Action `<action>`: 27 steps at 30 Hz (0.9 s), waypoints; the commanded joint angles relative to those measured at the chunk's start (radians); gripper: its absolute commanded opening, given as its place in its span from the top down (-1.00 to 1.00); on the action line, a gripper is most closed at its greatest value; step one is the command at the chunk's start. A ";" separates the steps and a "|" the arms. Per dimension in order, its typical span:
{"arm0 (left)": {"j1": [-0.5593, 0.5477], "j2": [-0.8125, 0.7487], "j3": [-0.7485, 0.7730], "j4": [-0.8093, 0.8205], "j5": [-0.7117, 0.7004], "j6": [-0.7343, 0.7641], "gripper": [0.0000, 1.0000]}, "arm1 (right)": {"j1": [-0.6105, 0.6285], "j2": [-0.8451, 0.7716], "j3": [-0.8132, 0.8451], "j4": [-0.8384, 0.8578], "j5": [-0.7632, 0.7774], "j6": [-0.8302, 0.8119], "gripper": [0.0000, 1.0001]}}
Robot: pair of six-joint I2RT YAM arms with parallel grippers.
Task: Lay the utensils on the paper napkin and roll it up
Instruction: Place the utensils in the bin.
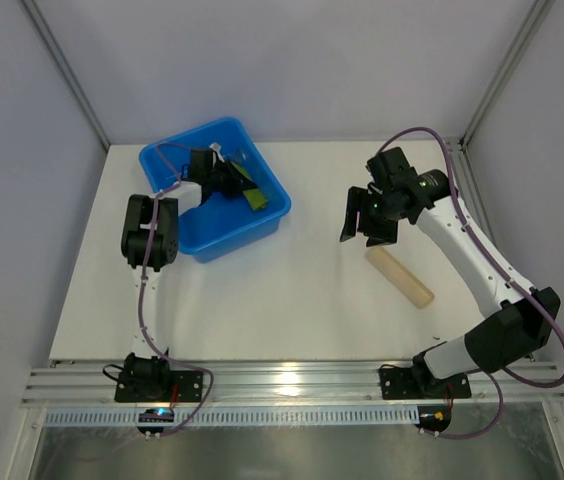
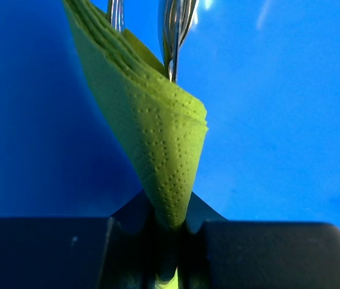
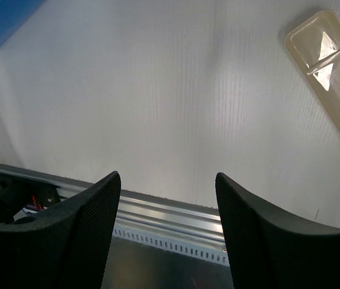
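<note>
Left gripper, jaws pinched shut on the folded green paper napkin inside the blue bin, utensils just behind it, stood apparently at the rolling step, the napkin next needing letting go, while the right gripper hung open over the table.

The paper napkin is matt green paper embossed with fine dots. The utensils are polished, mirror-bright metal. The bin is glossy blue plastic. The table is matt white and faintly ribbed, and the shallow rectangular tray is smooth, translucent beige plastic. The right gripper has matt black, finely textured fingers.
</note>
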 commanded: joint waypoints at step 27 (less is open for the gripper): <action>-0.009 0.046 0.079 -0.198 -0.056 0.135 0.76 | -0.052 0.021 0.034 -0.011 -0.068 -0.055 -0.36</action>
